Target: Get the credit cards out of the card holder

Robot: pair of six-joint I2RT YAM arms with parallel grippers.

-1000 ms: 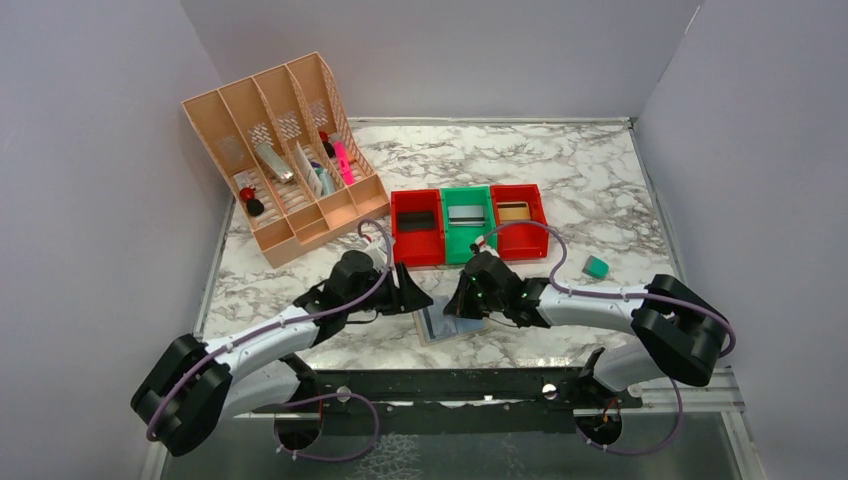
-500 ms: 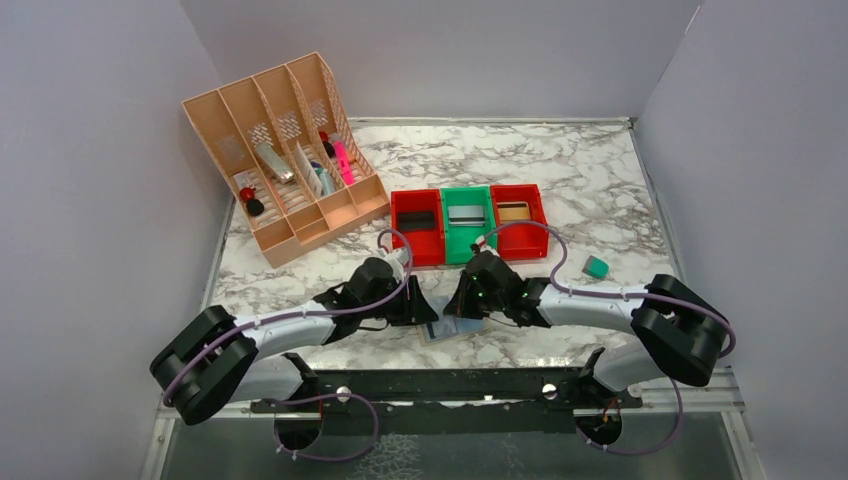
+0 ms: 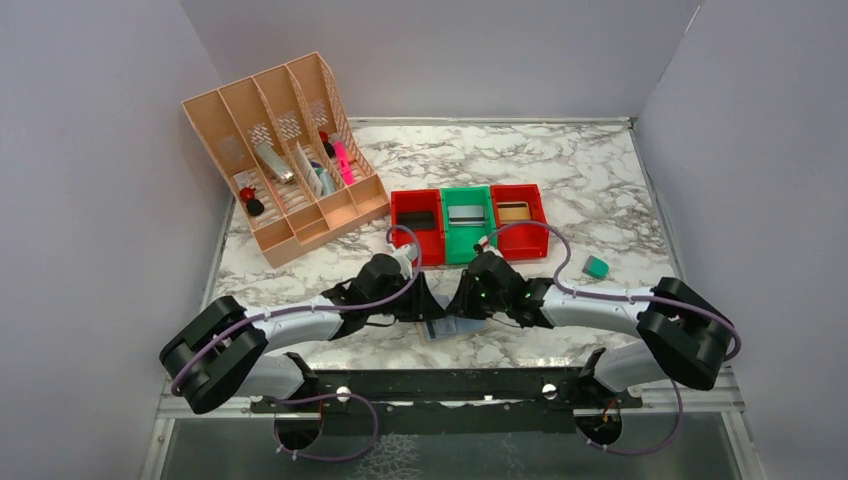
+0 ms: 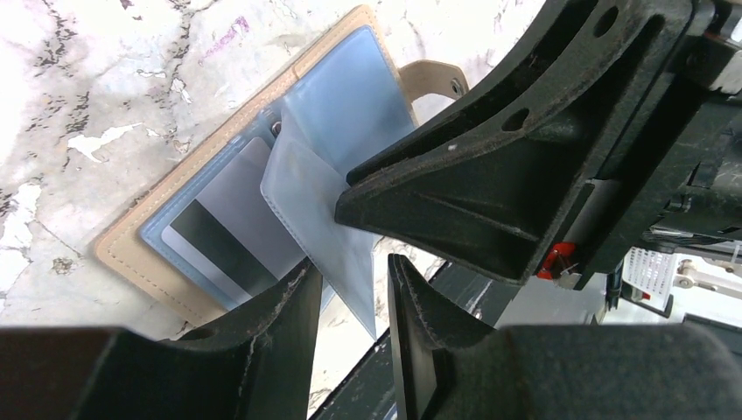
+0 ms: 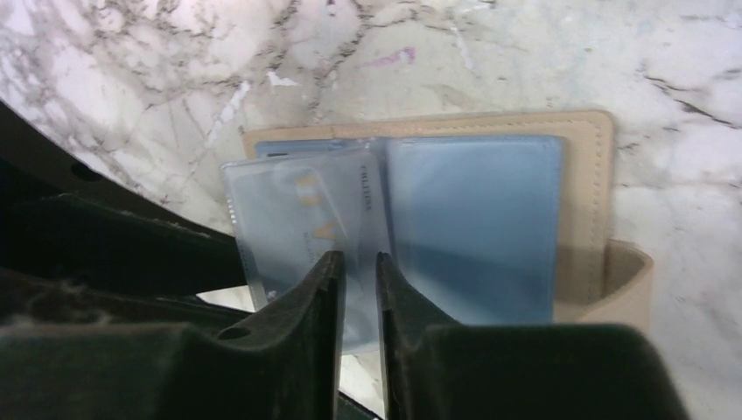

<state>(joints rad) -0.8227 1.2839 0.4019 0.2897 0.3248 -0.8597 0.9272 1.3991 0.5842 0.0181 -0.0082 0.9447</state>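
The card holder [image 3: 441, 329] lies open near the table's front edge, tan outside [image 4: 122, 254] with pale blue sleeves [image 5: 472, 219]. A card with a dark stripe [image 4: 214, 229] sits in one panel. One clear sleeve [image 4: 306, 197] stands up from the spine. My left gripper [image 4: 353, 262] is open, its jaws on either side of that sleeve's lower corner with a gap showing. My right gripper [image 5: 357, 256] faces it from the other side [image 3: 463, 304], jaws slightly apart around the sleeve, which holds a card with gold letters [image 5: 302, 219]. The right fingers [image 4: 490, 175] loom close in the left wrist view.
Two red bins [image 3: 416, 226] [image 3: 518, 214] and a green bin [image 3: 467, 222] stand in a row behind the holder, each with a card inside. A peach desk organizer [image 3: 285, 150] stands back left. A small teal object [image 3: 596, 266] lies right. The black rail [image 3: 440, 385] borders the front edge.
My left arm has reached right, up to the holder, and its jaws have narrowed around the raised sleeve. My right gripper's jaws, shut before, have parted a little.
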